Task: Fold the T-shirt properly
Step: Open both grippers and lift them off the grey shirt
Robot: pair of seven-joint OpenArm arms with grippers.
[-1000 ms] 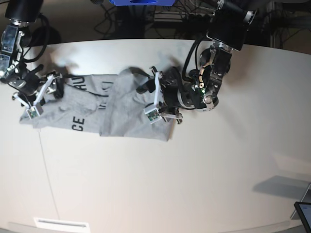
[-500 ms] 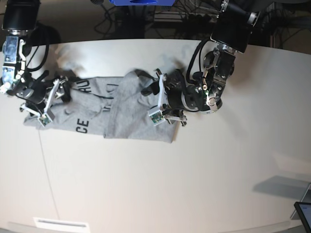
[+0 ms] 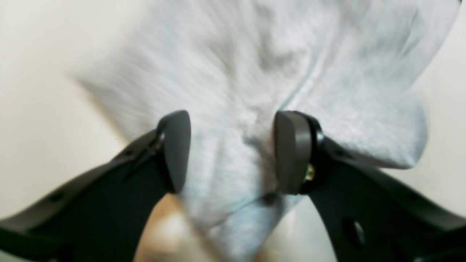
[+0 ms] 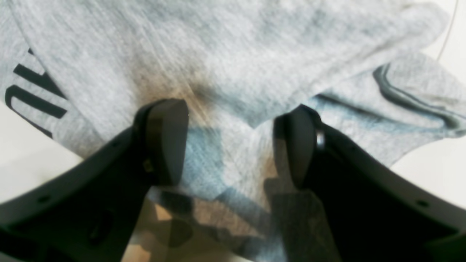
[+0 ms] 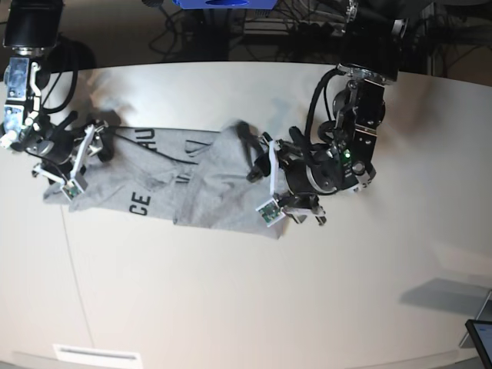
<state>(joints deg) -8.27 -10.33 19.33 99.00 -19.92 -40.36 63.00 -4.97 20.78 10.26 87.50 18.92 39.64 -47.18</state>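
Note:
The grey T-shirt (image 5: 207, 181) lies rumpled across the far left of the table, with black letters (image 5: 140, 204) showing near its front edge. My left gripper (image 5: 270, 192) is at the shirt's right end. In the left wrist view this gripper (image 3: 233, 151) is open, its fingers astride a raised ridge of the T-shirt (image 3: 255, 72). My right gripper (image 5: 74, 165) is at the shirt's left end. In the right wrist view it (image 4: 231, 145) is open too, low over the T-shirt (image 4: 236, 54) beside black letters (image 4: 32, 91).
The white table (image 5: 231, 307) reaches to a curved front edge. A dark screen corner (image 5: 480, 338) sits at the lower right and a white strip (image 5: 96, 355) at the lower left. Cables and a blue object (image 5: 223, 4) lie behind the table.
Both grippers have moved to the right in the base view and the shirt has slid with them. The left gripper also came toward the front, stretching the shirt's right part flatter.

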